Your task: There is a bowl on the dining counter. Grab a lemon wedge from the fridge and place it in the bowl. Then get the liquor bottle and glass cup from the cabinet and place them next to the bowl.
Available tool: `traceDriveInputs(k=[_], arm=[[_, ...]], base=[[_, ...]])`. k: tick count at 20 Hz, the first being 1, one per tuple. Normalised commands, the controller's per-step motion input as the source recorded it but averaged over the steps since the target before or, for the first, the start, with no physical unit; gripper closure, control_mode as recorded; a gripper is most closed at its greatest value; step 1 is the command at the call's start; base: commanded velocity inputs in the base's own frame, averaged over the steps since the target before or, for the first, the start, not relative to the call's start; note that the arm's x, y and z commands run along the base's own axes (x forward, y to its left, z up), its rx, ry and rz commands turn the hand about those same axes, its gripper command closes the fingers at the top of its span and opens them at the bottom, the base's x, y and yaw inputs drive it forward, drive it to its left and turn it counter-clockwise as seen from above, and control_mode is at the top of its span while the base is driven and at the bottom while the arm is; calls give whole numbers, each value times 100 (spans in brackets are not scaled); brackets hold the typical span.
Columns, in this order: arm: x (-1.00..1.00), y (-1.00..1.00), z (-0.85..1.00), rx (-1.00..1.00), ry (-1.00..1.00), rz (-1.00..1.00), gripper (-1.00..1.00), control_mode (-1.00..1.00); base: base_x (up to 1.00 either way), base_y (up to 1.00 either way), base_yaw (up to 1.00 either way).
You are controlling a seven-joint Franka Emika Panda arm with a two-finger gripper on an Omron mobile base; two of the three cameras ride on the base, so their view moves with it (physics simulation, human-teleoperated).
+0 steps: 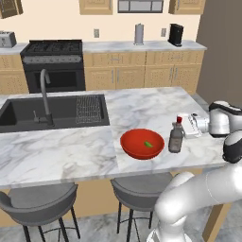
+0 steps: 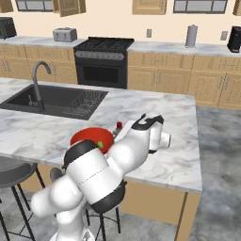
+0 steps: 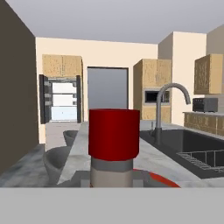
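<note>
Two-finger gripper clenched round the neck of one slim dark glass liquor bottle with red cap, upright on the long white-and-grey marbled dining counter. Red cap looms directly ahead of the gripper in hand view, grey neck beneath it.

One shallow red bowl just beside the bottle, on its far side from the hand; cannot tell if touching. One tiny yellow-green lemon wedge inside the bowl.

One black sink with one grey tap further along the counter beyond the bowl. Two grey round stools below the counter edge. One black stove, one toaster on the back counter, close side by side. Fridge with doors open far ahead in hand view. Robot's own arm blocks part of bowl and most of bottle in right base view.
</note>
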Motion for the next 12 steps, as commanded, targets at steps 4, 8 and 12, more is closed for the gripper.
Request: traceDriveInputs(k=[4, 8, 12], arm=[[29, 0, -41, -3, 0, 0, 100, -100], [26, -8, -43, -4, 0, 0, 100, -100], [24, -9, -44, -6, 0, 0, 100, -100]], base=[[0, 0, 0], [0, 0, 0], [0, 0, 0]])
